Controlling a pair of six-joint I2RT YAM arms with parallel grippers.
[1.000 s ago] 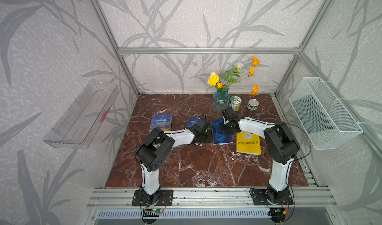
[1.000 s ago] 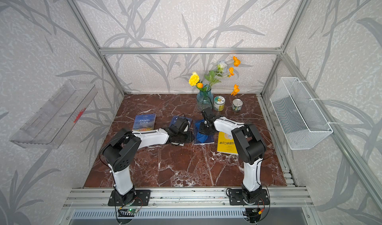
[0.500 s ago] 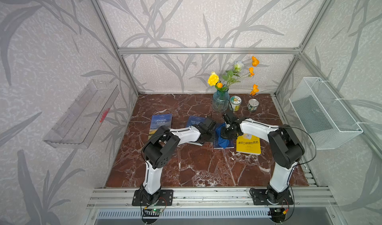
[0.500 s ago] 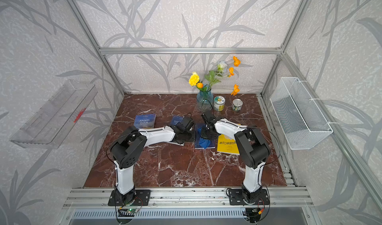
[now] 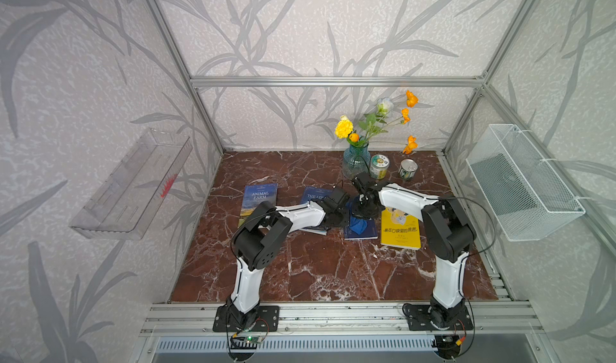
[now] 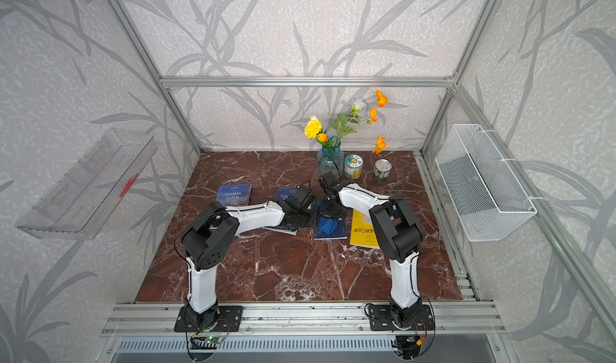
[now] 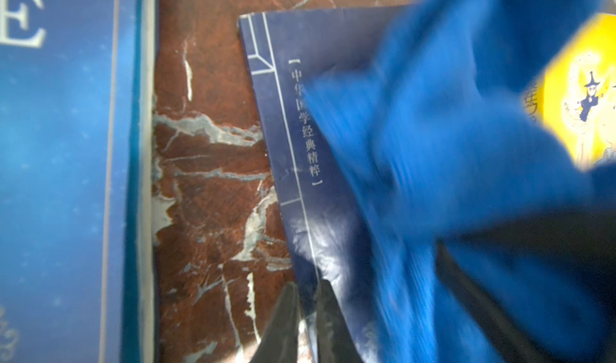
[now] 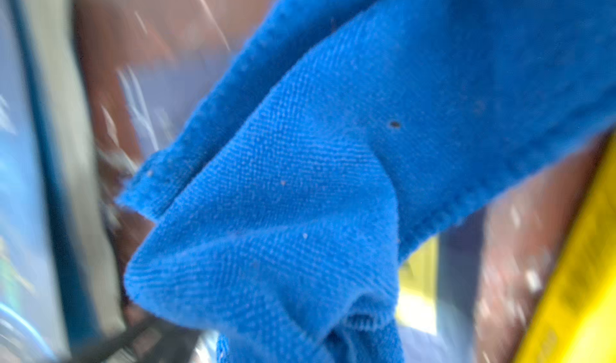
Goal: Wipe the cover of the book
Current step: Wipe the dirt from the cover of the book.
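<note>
The book point(image 5: 366, 233) is a dark navy one with white Chinese lettering, flat on the marble at centre; it also shows in the left wrist view point(image 7: 320, 61). A bunched blue cloth point(image 5: 359, 225) rests on its cover, held by my right gripper point(image 5: 361, 216), which is shut on it. The cloth point(image 8: 316, 178) fills the right wrist view and hides the fingers. My left gripper point(image 7: 308, 311) is shut, its tips down at the book's left edge, one finger over the cover and one over the marble. The cloth point(image 7: 450, 128) is blurred there.
A blue book point(image 5: 315, 196) lies under my left arm and "Animal Farm" point(image 5: 259, 199) further left. A yellow book point(image 5: 400, 231) lies right of the navy one. A flower vase point(image 5: 356, 164) and two cans point(image 5: 379, 166) stand behind. A wire basket point(image 5: 523, 184) hangs right, a clear shelf point(image 5: 133, 184) left.
My left gripper has moved right from the blue book to the navy book's edge and closed its jaws. The right gripper has moved the cloth a little left and back along the cover.
</note>
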